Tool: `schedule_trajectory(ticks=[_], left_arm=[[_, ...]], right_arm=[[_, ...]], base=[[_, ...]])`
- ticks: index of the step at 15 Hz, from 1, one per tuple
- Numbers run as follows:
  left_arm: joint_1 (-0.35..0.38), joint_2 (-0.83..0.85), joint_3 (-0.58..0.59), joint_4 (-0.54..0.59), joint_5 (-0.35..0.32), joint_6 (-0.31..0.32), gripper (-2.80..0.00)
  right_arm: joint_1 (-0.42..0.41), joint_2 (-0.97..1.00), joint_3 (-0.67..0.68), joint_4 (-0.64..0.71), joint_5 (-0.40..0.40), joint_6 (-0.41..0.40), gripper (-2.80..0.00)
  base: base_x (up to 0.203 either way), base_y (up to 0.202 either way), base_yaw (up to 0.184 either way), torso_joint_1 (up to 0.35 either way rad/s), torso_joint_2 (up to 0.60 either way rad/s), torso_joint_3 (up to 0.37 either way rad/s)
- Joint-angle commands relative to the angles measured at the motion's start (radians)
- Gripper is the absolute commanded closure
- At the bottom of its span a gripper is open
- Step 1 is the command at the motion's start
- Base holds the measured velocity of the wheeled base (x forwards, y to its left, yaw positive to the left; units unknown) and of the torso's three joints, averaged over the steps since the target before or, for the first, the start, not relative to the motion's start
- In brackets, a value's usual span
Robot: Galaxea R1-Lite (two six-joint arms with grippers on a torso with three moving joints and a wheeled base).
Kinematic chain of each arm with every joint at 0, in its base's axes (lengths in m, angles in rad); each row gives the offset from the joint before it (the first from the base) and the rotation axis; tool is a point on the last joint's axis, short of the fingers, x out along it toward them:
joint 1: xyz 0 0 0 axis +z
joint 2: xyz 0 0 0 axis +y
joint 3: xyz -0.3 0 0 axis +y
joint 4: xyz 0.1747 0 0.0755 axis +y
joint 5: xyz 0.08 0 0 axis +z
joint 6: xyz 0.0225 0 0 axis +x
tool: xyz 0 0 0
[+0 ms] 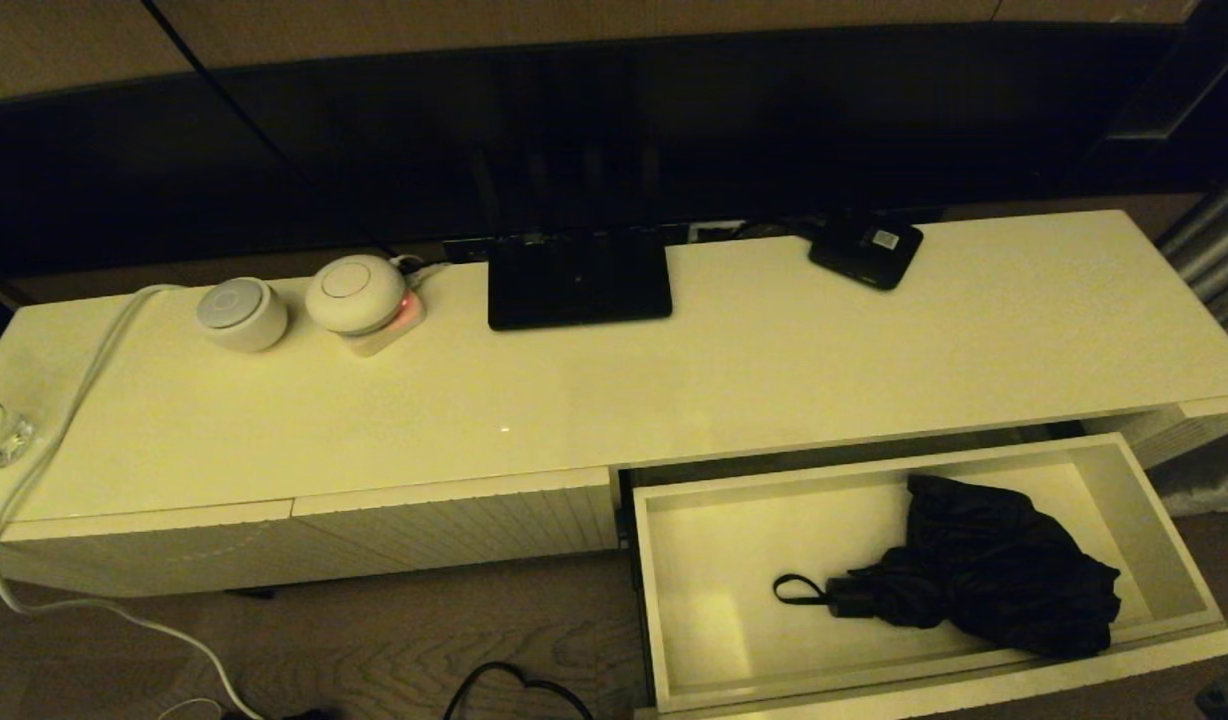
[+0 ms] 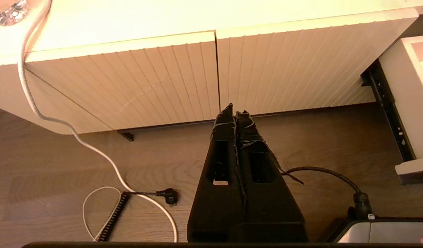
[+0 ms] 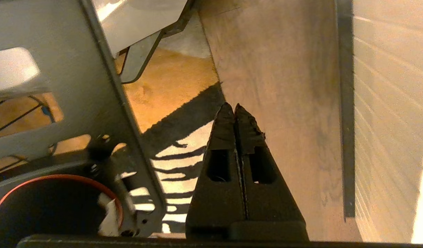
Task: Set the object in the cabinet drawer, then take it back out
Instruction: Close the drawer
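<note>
Black umbrella (image 1: 984, 565): I see it inside the open drawer (image 1: 674, 600), head view only.
Left gripper (image 2: 235, 112): pinched together, empty, over floor.
Right gripper (image 3: 234, 107): pinched together, empty.

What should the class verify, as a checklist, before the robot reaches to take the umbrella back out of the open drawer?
1. Drawer pulled open: ok.
2. Umbrella lies inside the drawer, toward its right end: ok.
3. Handle and wrist loop exposed, pointing left: ok.
4. Left pincer free of load: ok, shut and empty, low before the closed ribbed fronts.
5. Right pincer ready to grasp: not ok, shut.
6. Right pincer near the umbrella: cannot tell.
</note>
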Motion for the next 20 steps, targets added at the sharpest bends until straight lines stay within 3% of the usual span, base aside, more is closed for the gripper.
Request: schedule_trajectory(ticks=[1, 6, 15, 20], left_arm=[[0.0, 0.0, 0.003, 0.0, 0.0, 0.0, 0.0], [0.0, 0.0, 0.003, 0.0, 0.0, 0.0, 0.0], [0.0, 0.0, 0.003, 0.0, 0.0, 0.0, 0.0], [0.0, 0.0, 0.003, 0.0, 0.0, 0.0, 0.0]], right_arm=[[0.002, 0.159, -0.009, -0.106, -0.002, -0.005, 0.0], [0.001, 0.337, -0.055, -0.328, -0.005, -0.002, 0.0], [-0.001, 0.399, -0.034, -0.637, -0.028, -0.017, 0.0], [-0.012, 0.371, -0.035, -0.738, -0.058, -0.038, 0.0]], base=[[0.0, 0.0, 0.0, 0.0, 0.0, 0.0], [0.0, 0.0, 0.0, 0.0, 0.0, 0.0], [0.0, 0.0, 0.0, 0.0, 0.0, 0.0], [0.0, 0.0, 0.0, 0.0, 0.0, 0.0]])
